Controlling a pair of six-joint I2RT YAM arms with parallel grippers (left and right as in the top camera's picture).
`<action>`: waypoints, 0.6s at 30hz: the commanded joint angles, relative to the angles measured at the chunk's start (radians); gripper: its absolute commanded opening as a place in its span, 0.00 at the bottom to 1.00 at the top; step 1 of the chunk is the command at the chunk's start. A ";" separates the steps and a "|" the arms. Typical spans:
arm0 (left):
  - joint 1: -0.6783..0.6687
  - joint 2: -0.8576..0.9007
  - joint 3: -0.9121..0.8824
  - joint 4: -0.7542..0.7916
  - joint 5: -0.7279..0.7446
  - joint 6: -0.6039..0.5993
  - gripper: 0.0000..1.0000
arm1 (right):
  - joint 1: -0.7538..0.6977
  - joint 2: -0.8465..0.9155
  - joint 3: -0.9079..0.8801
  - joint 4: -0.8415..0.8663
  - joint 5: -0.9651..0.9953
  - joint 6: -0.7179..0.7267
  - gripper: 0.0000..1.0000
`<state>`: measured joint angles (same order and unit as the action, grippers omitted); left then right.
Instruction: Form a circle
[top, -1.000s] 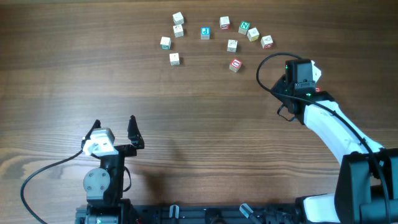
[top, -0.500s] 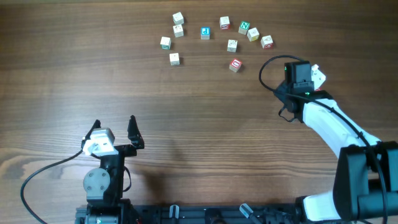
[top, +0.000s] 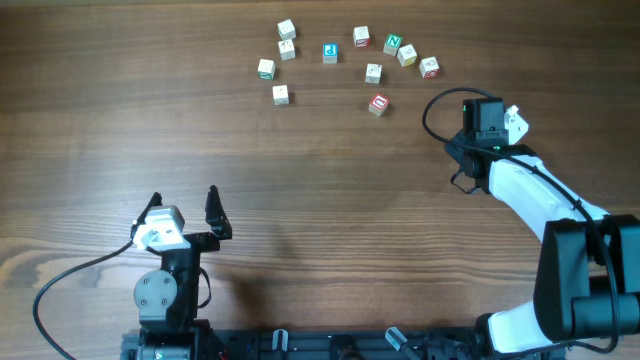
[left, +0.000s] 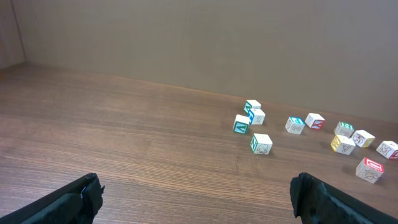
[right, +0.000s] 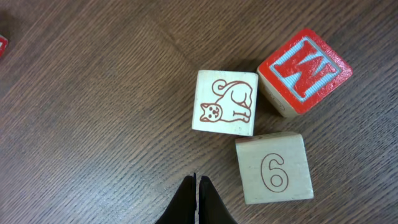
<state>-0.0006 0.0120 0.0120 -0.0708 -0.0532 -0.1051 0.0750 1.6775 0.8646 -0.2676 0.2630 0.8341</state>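
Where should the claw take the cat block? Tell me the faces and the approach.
From above, probably: pinch the cat block by its far and near faces, toward its left half in the right wrist view. The red W block crowds its right face and the 6 block sits at its near right corner.

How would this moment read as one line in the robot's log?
left gripper: open, empty, far from blocks | right gripper: shut, empty, near cat block, 6 block, W block | circle: not formed
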 joint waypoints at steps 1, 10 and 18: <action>0.006 -0.009 -0.006 0.001 0.012 0.023 1.00 | -0.001 0.015 0.008 -0.002 0.015 0.034 0.05; 0.006 -0.009 -0.006 0.001 0.012 0.023 1.00 | -0.001 0.015 0.008 -0.022 0.033 0.068 0.05; 0.006 -0.009 -0.006 0.001 0.011 0.023 1.00 | -0.001 0.015 0.008 -0.040 0.053 0.102 0.04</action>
<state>-0.0006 0.0120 0.0120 -0.0708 -0.0532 -0.1051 0.0750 1.6787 0.8646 -0.2985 0.2752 0.9016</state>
